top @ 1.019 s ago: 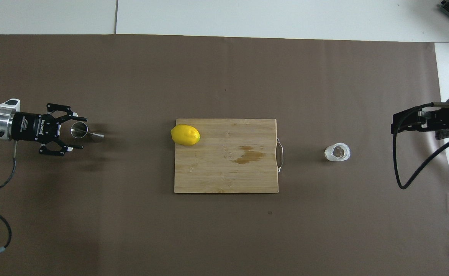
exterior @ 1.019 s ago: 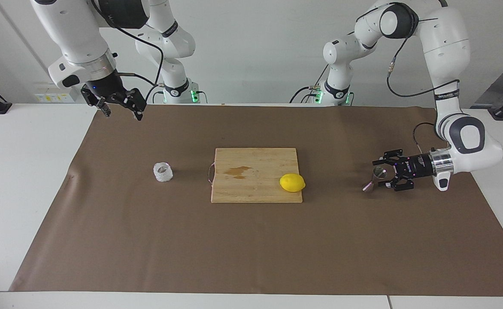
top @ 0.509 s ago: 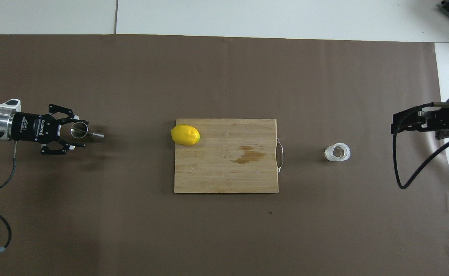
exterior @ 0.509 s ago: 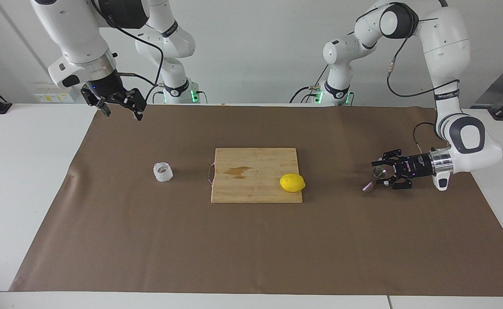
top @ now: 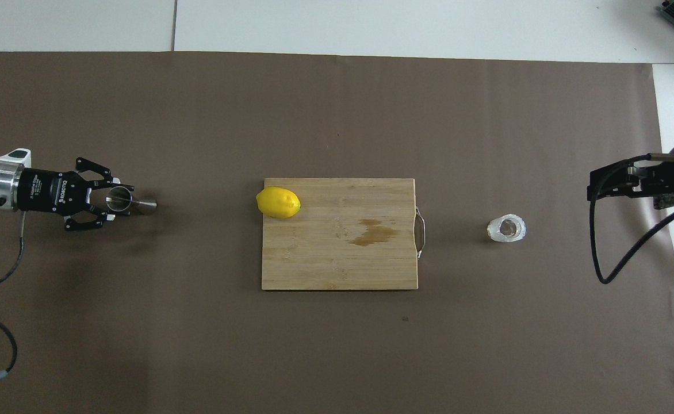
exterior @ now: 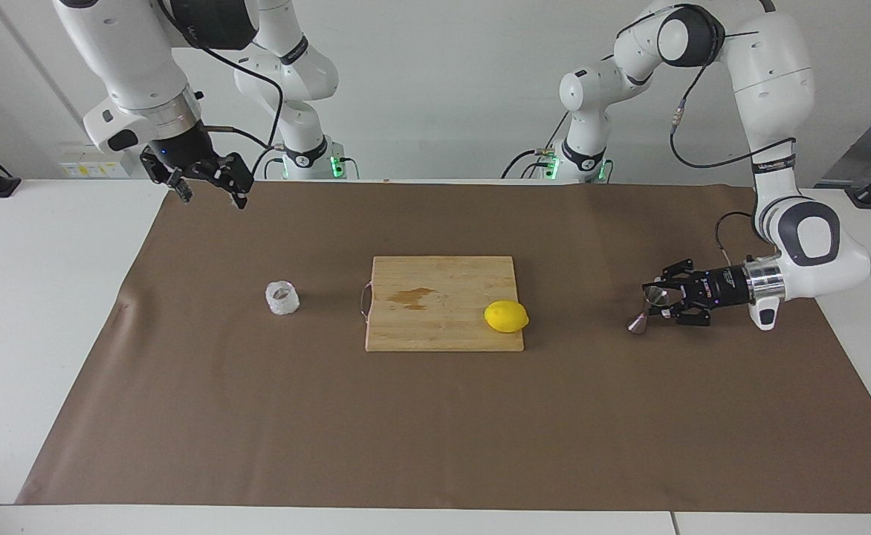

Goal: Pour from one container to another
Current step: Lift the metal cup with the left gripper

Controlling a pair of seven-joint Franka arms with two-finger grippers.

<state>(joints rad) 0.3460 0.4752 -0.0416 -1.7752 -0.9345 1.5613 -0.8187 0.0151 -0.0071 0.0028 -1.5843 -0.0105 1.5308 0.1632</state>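
Brown paper (exterior: 435, 431) covers most of the white table (exterior: 41, 312), leaving bare white strips at both ends and along the edge farthest from the robots. Wide open paper lies all around the wooden cutting board (exterior: 435, 297) at the middle, which carries a lemon (exterior: 506, 316) at its corner toward the left arm's end and a dark stain nearer its handle. Toward the left arm's end, well apart from the board, the left gripper (exterior: 657, 301) lies level and low over the paper, its fingers clenched on the upper cone of the steel jigger (top: 124, 202). The jigger sits tilted between those fingers, its lower cone pointing toward the board; whether that cone touches the paper cannot be told. Toward the right arm's end, the knobbly glass cup (exterior: 282, 298) stands upright on the paper, beside the board's handle but not touching it, with free paper on every side. The right gripper (exterior: 209, 192) waits raised over the paper at the middle of the right arm's end, jaws spread wide and holding nothing, well apart from the cup.
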